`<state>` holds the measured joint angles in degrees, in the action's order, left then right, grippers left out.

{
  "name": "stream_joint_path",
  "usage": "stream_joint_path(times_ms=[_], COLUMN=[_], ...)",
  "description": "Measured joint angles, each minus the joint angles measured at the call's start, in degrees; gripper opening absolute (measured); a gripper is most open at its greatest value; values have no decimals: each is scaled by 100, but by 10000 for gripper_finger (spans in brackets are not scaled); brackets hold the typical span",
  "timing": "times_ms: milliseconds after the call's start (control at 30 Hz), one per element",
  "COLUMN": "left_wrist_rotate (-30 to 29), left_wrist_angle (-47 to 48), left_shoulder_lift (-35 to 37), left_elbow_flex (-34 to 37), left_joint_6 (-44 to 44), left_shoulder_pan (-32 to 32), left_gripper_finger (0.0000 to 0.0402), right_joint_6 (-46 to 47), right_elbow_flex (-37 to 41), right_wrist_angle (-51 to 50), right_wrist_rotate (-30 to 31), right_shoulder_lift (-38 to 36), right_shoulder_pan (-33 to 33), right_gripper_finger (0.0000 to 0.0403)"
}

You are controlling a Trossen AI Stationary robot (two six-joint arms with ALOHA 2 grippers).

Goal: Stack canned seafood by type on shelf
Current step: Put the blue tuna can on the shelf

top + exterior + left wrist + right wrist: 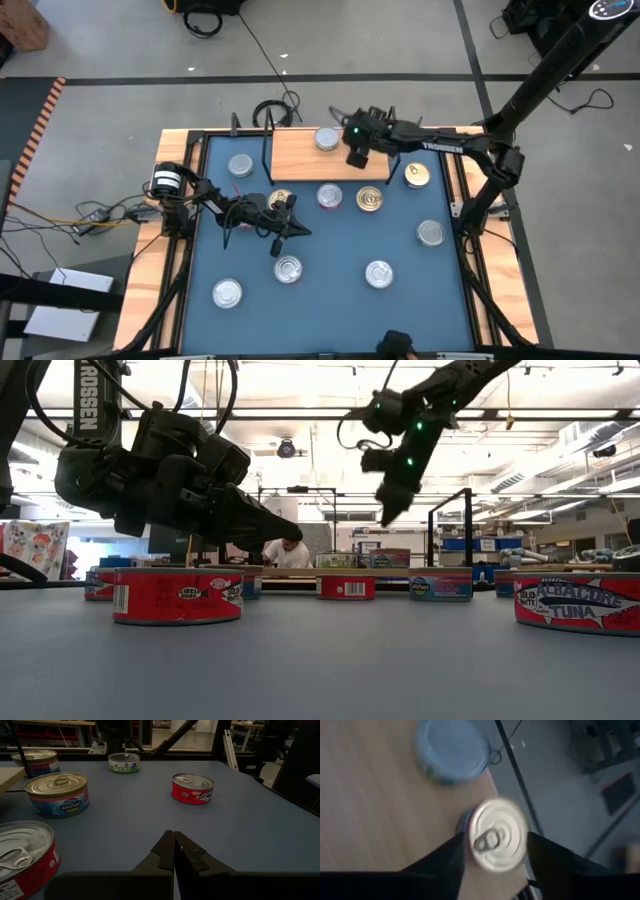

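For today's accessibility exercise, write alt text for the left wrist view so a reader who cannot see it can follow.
The left gripper, shut and empty, hangs low over a blue table. Ahead sit a red tin, a gold-topped blue tin and a green-labelled tin farther back, with another red tin close by at the picture's edge.

tins point(193, 789): shiny metal lids with pull tabs, glossy printed paper labels
shelf point(300, 155): pale smooth wood board, thin black wire uprights
table top point(330, 300): matt blue mat
table rim point(150, 270): light wood
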<state>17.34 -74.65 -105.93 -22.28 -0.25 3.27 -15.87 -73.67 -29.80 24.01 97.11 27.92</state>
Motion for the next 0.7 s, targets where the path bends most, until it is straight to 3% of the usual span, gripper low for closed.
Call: stream_joint_path(times_ms=[300,700], left_wrist_rotate=[0,2], left_wrist_angle=[2,4], left_shoulder_lift=[0,2], left_elbow_flex=[0,2], left_joint_6=[-2,-7], left_shoulder_pan=[-2,0], left_gripper_finger=[5,5], right_joint_6=[1344,1921], right_elbow_flex=[-140,-134], right_wrist_angle=[424,592], right_wrist_rotate=[-759,-1121], right_shoulder_lift=[249,553], right_shoulder_pan=[580,911], right_gripper_finger=[15,6])
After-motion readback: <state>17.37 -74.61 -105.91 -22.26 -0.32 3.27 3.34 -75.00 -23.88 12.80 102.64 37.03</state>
